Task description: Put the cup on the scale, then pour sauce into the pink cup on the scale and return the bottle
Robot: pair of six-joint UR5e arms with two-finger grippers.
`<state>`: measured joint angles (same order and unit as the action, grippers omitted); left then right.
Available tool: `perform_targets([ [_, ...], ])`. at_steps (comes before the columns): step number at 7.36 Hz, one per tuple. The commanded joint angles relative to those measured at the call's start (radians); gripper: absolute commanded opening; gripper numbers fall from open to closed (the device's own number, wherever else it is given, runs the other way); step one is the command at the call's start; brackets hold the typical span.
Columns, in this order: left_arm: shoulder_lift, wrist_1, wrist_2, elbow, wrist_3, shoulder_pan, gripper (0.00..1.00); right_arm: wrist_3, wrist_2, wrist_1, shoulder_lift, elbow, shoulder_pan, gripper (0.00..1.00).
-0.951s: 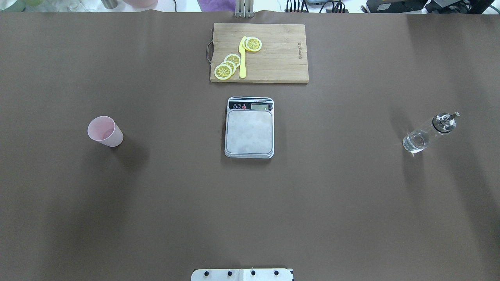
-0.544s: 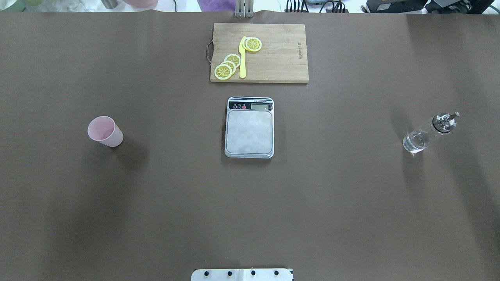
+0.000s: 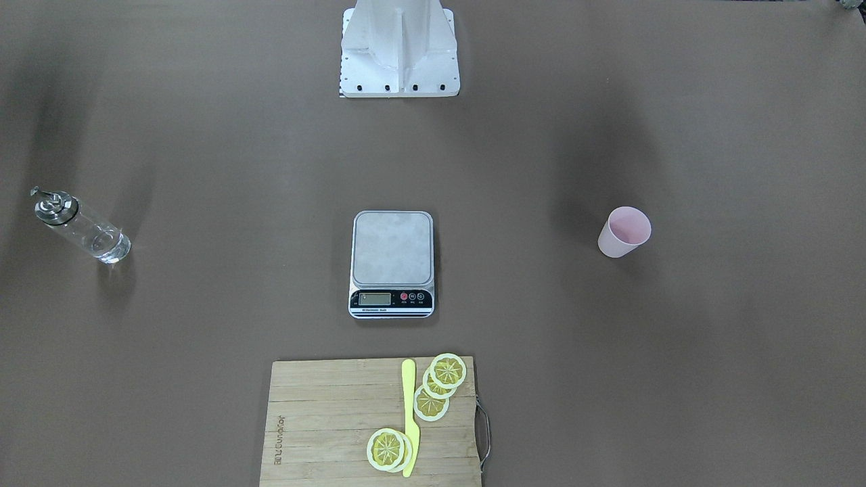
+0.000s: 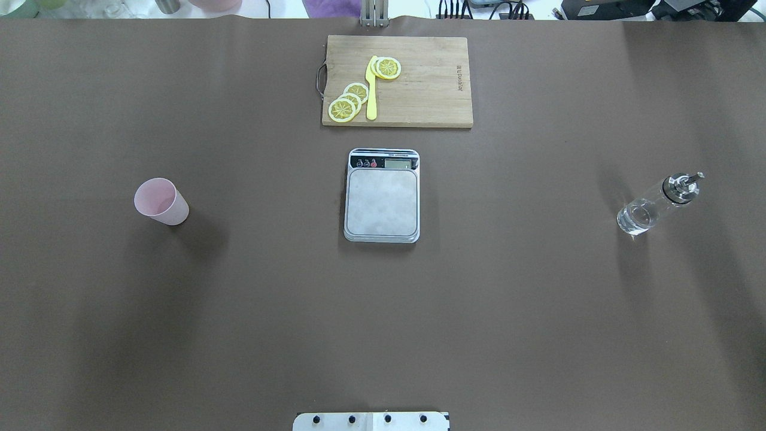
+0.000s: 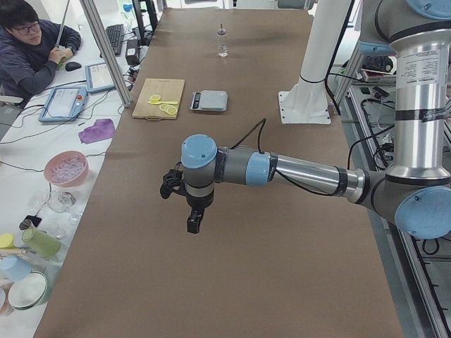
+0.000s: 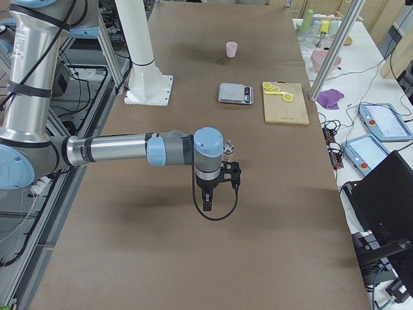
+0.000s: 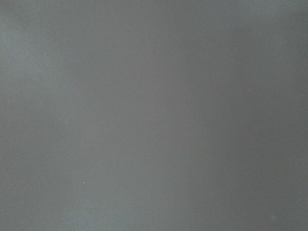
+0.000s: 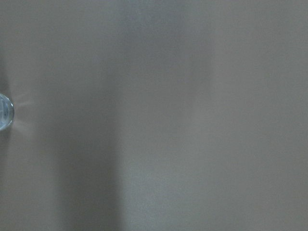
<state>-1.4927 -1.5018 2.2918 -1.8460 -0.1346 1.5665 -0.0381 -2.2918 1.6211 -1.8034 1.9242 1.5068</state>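
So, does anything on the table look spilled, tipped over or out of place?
Nothing stands out. The cup and the bottle stand upright, each well apart from the scale, whose platform is bare. No spill shows. The lemon slices and a knife lie on the cutting board.

Robotics lab: brown-covered table (image 4: pixel 239 335), teach pendants (image 6: pixel 386 121), aluminium frame posts (image 5: pixel 106 49), seated operator (image 5: pixel 32 53) alongside.

bottle (image 8: pixel 4 112): near picture's left edge | cutting board (image 3: pixel 325 406): cropped at bottom | scale (image 4: pixel 382 200) display: unreadable
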Motion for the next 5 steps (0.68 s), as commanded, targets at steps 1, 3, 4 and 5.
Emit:
perform_targets([
  [1,-0.004,-0.070,0.000,-0.004,0.001,0.000,0.98,-0.006,-0.009,-0.003,0.039,0.027,-0.002,1.00],
  [3,-0.032,-0.275,-0.005,0.014,0.010,0.000,0.98,-0.016,-0.076,-0.004,0.049,0.094,-0.002,1.00],
  [4,-0.062,-0.384,-0.015,0.060,0.013,-0.002,0.98,-0.011,-0.080,-0.003,0.053,0.104,-0.002,1.00],
  [5,-0.072,-0.400,-0.006,0.108,0.003,-0.003,0.98,-0.011,-0.100,-0.033,0.050,0.105,-0.002,1.00],
])
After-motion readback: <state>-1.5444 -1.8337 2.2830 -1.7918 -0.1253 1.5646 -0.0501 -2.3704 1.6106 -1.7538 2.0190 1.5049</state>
